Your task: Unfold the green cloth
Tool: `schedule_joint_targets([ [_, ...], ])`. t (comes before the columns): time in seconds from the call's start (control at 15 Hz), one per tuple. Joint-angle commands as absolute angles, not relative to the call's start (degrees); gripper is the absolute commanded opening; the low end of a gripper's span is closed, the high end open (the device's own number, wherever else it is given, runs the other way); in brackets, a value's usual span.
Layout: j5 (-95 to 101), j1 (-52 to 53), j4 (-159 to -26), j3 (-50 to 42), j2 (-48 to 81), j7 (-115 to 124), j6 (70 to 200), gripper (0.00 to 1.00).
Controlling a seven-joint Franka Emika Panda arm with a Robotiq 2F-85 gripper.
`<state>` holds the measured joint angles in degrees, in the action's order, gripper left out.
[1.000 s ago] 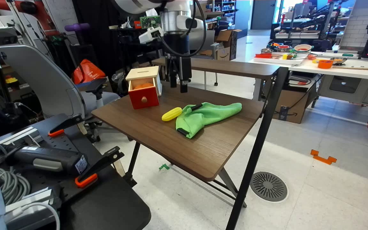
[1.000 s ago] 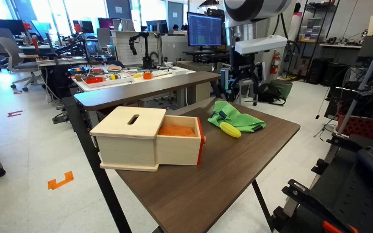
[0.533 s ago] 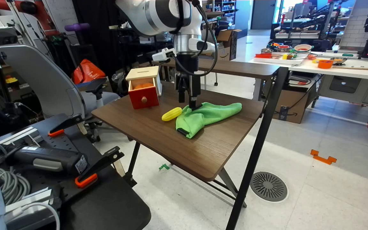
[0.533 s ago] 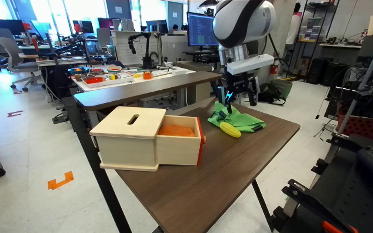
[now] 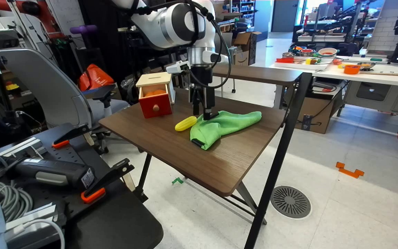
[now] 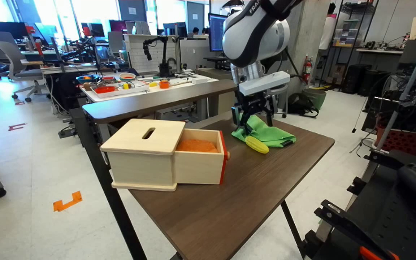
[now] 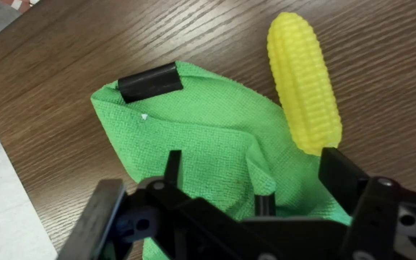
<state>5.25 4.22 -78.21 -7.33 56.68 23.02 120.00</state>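
The green cloth (image 5: 226, 125) lies folded and crumpled on the brown table, and it also shows in an exterior view (image 6: 271, 135) and the wrist view (image 7: 215, 159). It carries black strips: one (image 7: 150, 83) at a corner, another (image 7: 264, 205) standing between my fingers. My gripper (image 7: 253, 166) is open, its fingers spread over the cloth on either side of the second strip. In both exterior views the gripper (image 5: 201, 114) (image 6: 258, 126) is low over the cloth's edge. Whether the fingertips touch the cloth I cannot tell. The gripper hides the cloth's lower part in the wrist view.
A yellow corn cob (image 7: 303, 83) lies against the cloth, close to my right finger in the wrist view. A wooden box (image 6: 139, 162) with an open red-fronted drawer (image 5: 155, 105) stands on the table (image 6: 229, 216). A raised shelf (image 5: 254, 72) runs along the table's back.
The gripper has come down from above the table to the cloth, then shifted slightly toward the corn side. It stays open. The cloth, corn and box have not moved.
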Motion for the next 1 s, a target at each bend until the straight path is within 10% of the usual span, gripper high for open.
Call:
schedule_joint_targets([
  [0.0, 5.6, 4.9, -72.9, -8.3, 59.9, 23.9, 117.1, 0.66],
  [0.53, 5.6, 4.6, -70.0, -9.0, 61.6, 23.7, 115.6, 0.03],
  [0.93, 5.5, 4.3, -71.4, -9.4, 58.7, 23.5, 116.7, 0.00],
])
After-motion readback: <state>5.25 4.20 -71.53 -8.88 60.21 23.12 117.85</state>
